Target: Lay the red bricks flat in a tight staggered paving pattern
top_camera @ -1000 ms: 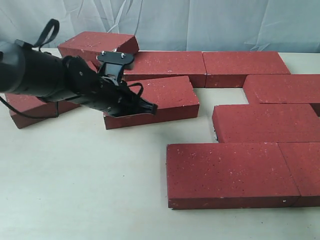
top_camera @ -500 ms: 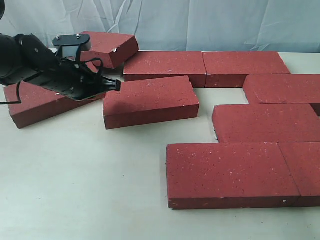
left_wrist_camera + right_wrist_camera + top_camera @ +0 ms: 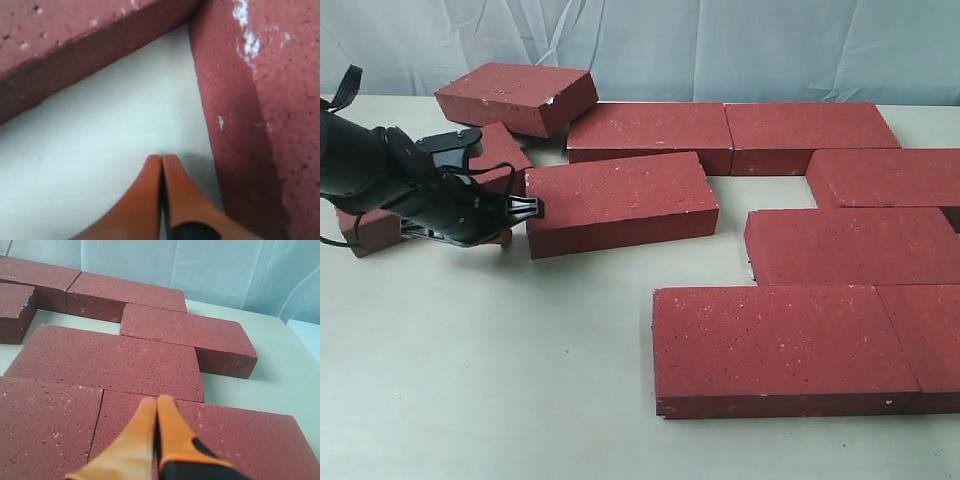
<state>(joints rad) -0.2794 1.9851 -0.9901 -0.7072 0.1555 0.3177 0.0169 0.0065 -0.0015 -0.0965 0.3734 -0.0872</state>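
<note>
Red bricks [image 3: 780, 345] with fine white speckles lie on a pale table [image 3: 470, 380] in front of a light blue cloth [image 3: 720, 40]. Six of them lie flat and close together in staggered rows. Two sit end to end along the back, one sits in each of the next two rows toward the right, and two sit end to end nearest the camera.

A loose brick [image 3: 620, 203] lies flat to the left of this group, slightly askew, with bare table between it and the front row. Behind it on the left, a raised brick [image 3: 515, 95] seems to rest on another. More bricks there are partly hidden by the black left arm.

The left gripper [image 3: 525, 208] is low over the table, its tips just beside the loose brick's left end; whether they touch it cannot be told. In the left wrist view its orange fingers [image 3: 145, 200] are pressed together with nothing between them, over bare table between two bricks.

The right gripper [image 3: 156, 402] has its fingers closed together too, holds nothing, and hangs above the flat bricks.
</note>
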